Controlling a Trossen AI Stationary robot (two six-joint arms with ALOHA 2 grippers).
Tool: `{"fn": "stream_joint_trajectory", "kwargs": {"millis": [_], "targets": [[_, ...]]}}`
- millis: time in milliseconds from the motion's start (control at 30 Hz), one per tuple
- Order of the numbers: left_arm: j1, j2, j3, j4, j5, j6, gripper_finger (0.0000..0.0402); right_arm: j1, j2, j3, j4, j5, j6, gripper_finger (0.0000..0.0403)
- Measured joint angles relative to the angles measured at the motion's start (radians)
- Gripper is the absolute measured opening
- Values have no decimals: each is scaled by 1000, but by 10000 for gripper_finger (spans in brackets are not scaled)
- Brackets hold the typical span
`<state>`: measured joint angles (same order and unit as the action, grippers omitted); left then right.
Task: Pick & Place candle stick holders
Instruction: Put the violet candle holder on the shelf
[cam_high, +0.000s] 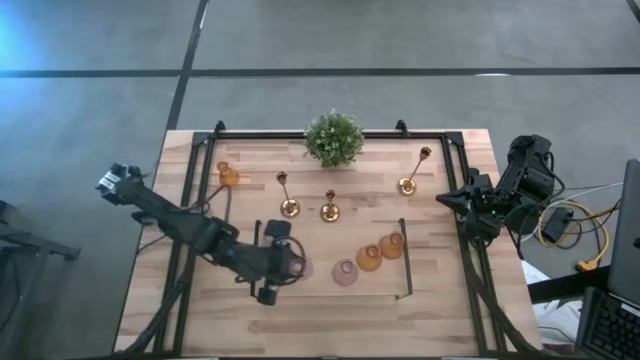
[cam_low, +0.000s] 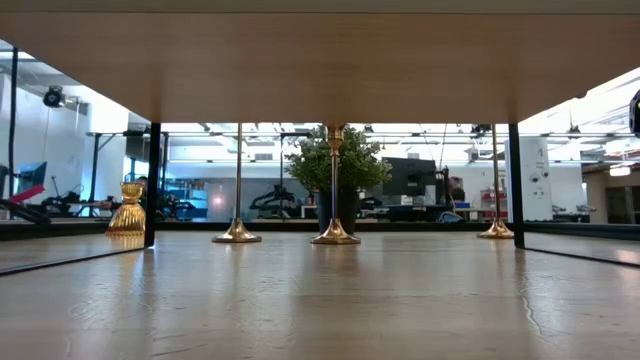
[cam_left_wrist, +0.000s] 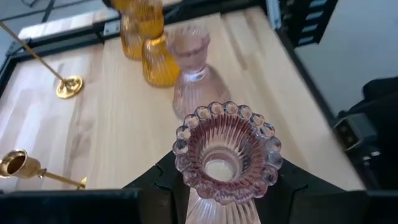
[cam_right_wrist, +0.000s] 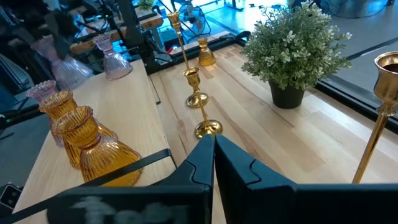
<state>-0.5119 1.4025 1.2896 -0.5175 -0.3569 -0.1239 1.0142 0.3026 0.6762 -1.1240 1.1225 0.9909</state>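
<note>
Candle stick holders spread across your table from above: three gold candlesticks (cam_high: 289, 207) stand mid-table near the plant (cam_high: 333, 138), two amber cups (cam_high: 380, 250) and a pink cup (cam_high: 345, 272) sit right of the left gripper (cam_high: 290, 262). One amber cup (cam_high: 228, 175) stands far left. At table level, you see the candlesticks upright. Your left wrist view shows the jaws clamped on a pink glass holder (cam_left_wrist: 227, 152). The right gripper (cam_right_wrist: 213, 146) waits at the right edge, jaws together.

Three thin gold candlesticks (cam_high: 329, 206) stand upright. Orange glass cups (cam_high: 380, 251) and a pink glass cup (cam_high: 345, 272) sit together. Another pink ribbed cup (cam_left_wrist: 225, 155) is held upright.
</note>
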Motion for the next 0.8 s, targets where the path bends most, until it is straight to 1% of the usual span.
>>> {"fn": "stream_joint_trajectory", "kwargs": {"millis": [233, 367, 633, 800], "targets": [[22, 44, -1, -14, -32, 17, 134, 0, 0, 0, 0, 0, 0, 8], [38, 40, -34, 2, -64, 0, 134, 0, 0, 0, 0, 0, 0, 8], [65, 7, -123, 83, -54, -73, 134, 0, 0, 0, 0, 0, 0, 8], [65, -10, -131, 56, -33, -113, 134, 0, 0, 0, 0, 0, 0, 8]]}}
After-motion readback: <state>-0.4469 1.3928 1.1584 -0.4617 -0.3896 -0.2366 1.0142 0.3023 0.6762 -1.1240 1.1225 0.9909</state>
